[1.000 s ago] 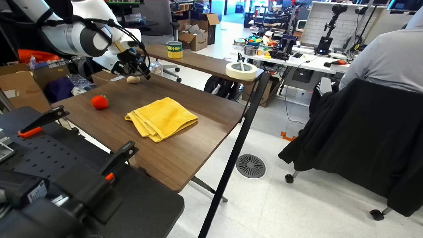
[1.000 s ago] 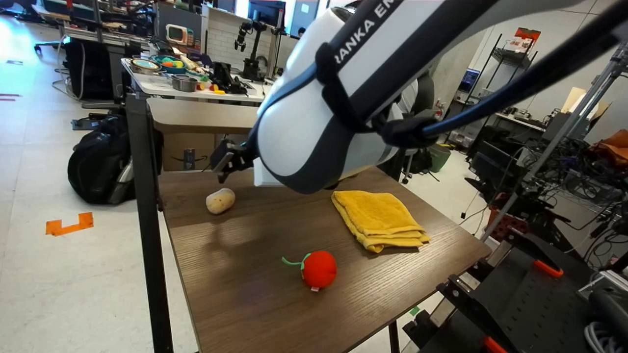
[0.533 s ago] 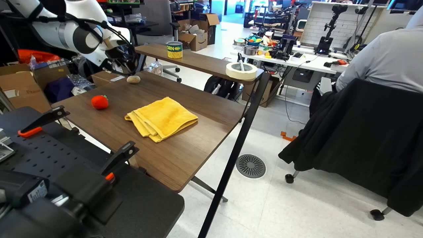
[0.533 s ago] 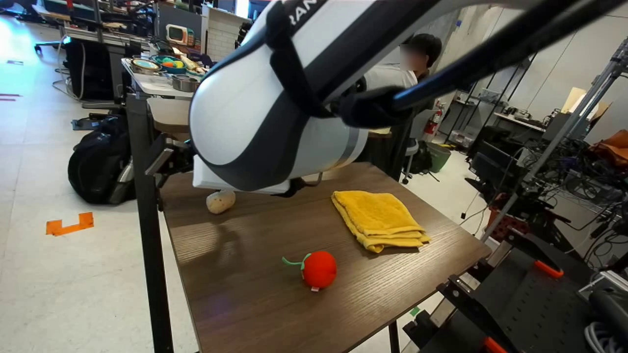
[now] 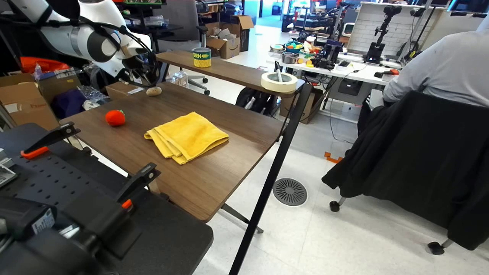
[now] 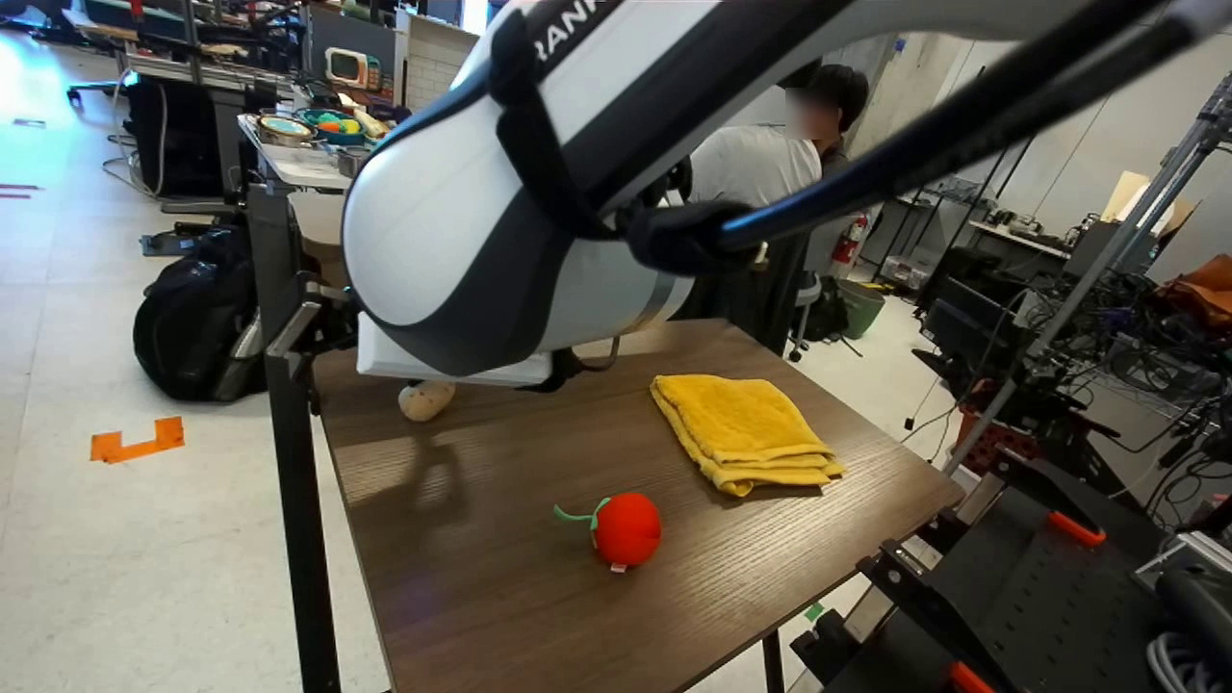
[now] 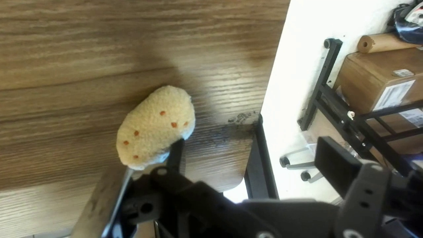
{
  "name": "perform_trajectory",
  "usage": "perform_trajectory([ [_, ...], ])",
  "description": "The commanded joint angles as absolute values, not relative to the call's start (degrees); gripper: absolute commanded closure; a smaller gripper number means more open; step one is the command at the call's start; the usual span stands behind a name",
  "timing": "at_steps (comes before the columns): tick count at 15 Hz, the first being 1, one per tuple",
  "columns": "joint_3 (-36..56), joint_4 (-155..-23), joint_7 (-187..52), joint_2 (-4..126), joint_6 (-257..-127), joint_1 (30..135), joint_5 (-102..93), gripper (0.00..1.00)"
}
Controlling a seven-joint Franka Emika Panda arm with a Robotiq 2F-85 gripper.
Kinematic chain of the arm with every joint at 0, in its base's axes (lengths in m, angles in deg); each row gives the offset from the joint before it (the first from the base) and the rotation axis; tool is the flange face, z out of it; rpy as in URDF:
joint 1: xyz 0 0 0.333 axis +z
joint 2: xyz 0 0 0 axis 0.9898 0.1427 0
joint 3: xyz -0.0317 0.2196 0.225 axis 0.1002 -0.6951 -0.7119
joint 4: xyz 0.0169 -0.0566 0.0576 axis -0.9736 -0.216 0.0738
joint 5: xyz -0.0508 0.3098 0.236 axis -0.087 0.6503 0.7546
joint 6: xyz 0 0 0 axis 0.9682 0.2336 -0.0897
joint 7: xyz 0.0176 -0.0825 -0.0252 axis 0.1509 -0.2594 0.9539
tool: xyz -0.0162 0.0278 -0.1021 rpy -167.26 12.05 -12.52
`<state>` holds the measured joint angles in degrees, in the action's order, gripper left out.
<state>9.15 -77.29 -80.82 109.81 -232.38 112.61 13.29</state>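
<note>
A beige plush potato [image 7: 155, 127] with brown spots lies on the brown wooden table near its far edge. My gripper [image 7: 252, 145] is open in the wrist view, its fingers wide apart. One dark finger [image 7: 176, 155] is up against the potato's side and seems to touch it. Nothing sits between the fingers, and the potato is outside them. In an exterior view the potato [image 5: 154, 91] shows just below the gripper; elsewhere the potato [image 6: 423, 401] is partly covered by the arm. A red plush tomato [image 6: 627, 530] and a folded yellow cloth [image 6: 746, 428] lie on the table.
A raised wooden shelf along the table carries a corn can [image 5: 201, 58] and a roll of tape [image 5: 279, 81]. Black clamps [image 5: 139, 181] grip the table's near edge beside a dark cart. A chair [image 5: 412, 160] with a seated person stands off the table.
The arm has swung toward the table's far corner, with most of its travel in the earlier half second. The potato has shifted and turned slightly. The tomato and cloth have stayed put.
</note>
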Motion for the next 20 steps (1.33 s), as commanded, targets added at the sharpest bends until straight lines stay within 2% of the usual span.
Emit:
perform_trajectory([
  [1,11.1,-77.8,-83.4,108.2,-229.5,113.8,11.1,0.00],
  [8,16.5,-80.9,-87.0,106.4,-227.5,116.5,10.3,0.00],
  [13,16.1,-79.6,-88.3,108.2,-224.1,115.4,9.1,0.00],
  [14,15.9,-78.9,-88.5,108.9,-223.9,115.2,9.0,0.25],
  [15,15.8,-78.6,-88.7,109.2,-223.9,115.0,9.1,0.26],
  [20,15.6,-80.2,-88.7,108.0,-224.5,114.8,9.1,0.64],
])
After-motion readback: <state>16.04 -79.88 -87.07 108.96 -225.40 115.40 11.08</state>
